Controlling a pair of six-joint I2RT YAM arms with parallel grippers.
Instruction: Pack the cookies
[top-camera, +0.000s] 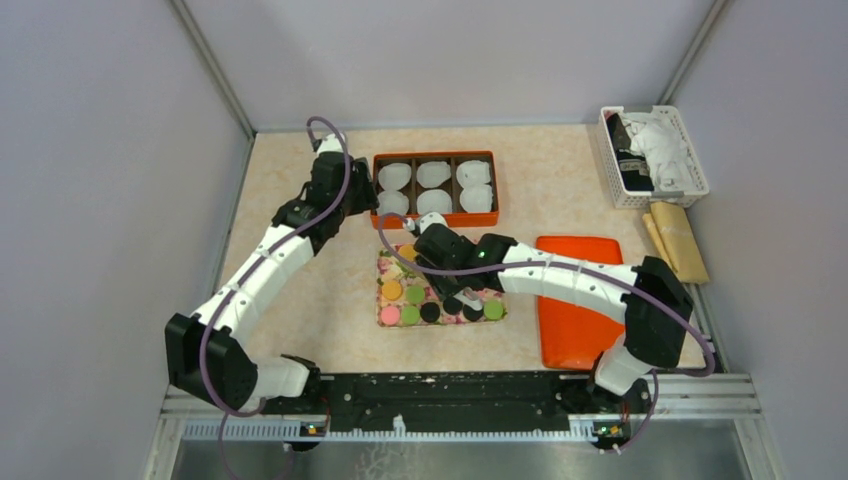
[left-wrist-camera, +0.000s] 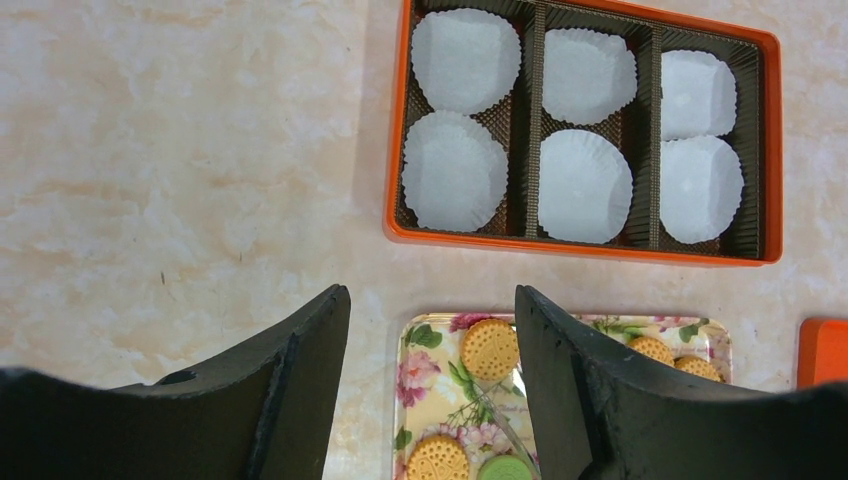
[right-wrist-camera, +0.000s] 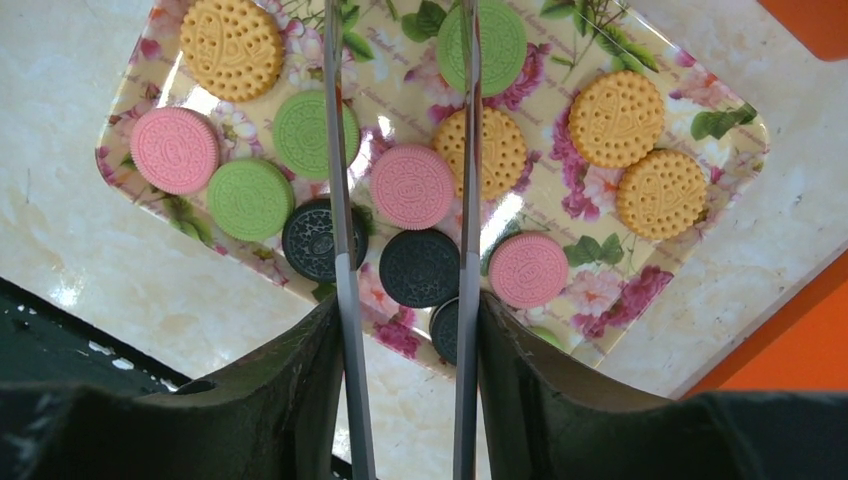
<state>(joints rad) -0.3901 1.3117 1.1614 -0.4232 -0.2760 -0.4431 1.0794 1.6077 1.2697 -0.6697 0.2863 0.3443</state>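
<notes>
left hand (left-wrist-camera: 430, 300) part open and empty over the table (left-wrist-camera: 180, 150) by the orange box (left-wrist-camera: 585, 248) left end, cookies (right-wrist-camera: 420, 268) lying on the floral tray (right-wrist-camera: 610, 295) mid-table, right hand (right-wrist-camera: 410, 300) clamped on metal tongs (right-wrist-camera: 341, 200) whose arms straddle a pink cookie (right-wrist-camera: 412, 186).

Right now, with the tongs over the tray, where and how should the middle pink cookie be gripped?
Take the middle pink cookie by its ridged rim, left and right edges, coming straight down. It lies flat on the floral tray, so only the rim offers purchase, and the tongs in the right pincer line up either side of it.
</notes>
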